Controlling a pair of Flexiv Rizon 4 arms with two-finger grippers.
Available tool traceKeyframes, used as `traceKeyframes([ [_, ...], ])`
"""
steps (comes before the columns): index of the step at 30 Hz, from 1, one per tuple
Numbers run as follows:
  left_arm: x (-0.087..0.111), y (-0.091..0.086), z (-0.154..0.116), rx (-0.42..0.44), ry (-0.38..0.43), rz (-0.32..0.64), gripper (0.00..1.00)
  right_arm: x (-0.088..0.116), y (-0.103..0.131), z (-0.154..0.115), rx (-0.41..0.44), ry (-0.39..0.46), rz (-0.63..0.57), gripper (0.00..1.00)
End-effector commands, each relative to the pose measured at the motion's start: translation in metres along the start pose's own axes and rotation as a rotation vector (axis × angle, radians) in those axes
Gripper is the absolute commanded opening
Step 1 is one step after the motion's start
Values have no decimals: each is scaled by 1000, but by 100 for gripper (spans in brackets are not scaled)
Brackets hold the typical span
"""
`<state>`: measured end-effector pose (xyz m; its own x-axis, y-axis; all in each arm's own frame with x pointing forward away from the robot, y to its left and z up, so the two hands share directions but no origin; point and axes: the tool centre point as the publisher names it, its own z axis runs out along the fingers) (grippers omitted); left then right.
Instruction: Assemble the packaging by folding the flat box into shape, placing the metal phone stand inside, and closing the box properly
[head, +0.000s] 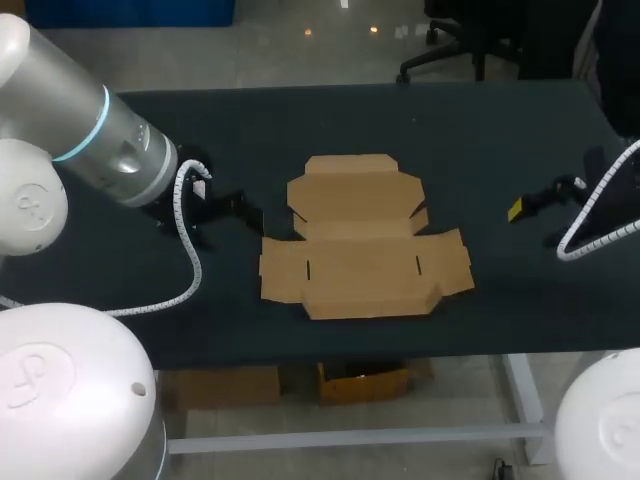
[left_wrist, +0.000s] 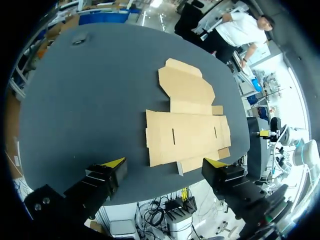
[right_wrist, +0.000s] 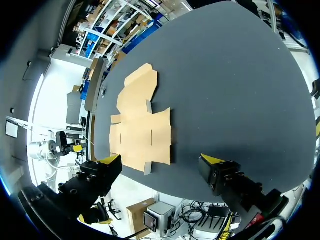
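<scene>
flat box: brown cardboard, matt, smooth | tabletop: dark, matt, even covering | left arm: silver metallic sleeve, satin; white joint shells, glossy | coiled cable: white plastic, ribbed | left claw: matt black fingers, yellow tips

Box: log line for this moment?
box: flat, unfolded | left tool: open, empty, apart from box | right tool: open, empty, apart from box | fold: not started

The flat box lies low on the table (all flaps down). Bare top runs on all 4 sides, out to the left gripper and right gripper.
</scene>
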<state>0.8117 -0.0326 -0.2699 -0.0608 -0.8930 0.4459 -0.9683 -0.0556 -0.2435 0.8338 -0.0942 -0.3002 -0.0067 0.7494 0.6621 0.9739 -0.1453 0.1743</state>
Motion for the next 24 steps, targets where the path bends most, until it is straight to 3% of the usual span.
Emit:
traceKeyframes([
  [1,-4,-15,6,-15,15,5,100,-6,25,19,59,46,3,100],
  [11,-3,-39,16,-15,65,48,100,0,54,44,77,102,24,100],
  [24,-1,-65,22,-16,102,93,100,-5,88,71,68,163,-39,100],
])
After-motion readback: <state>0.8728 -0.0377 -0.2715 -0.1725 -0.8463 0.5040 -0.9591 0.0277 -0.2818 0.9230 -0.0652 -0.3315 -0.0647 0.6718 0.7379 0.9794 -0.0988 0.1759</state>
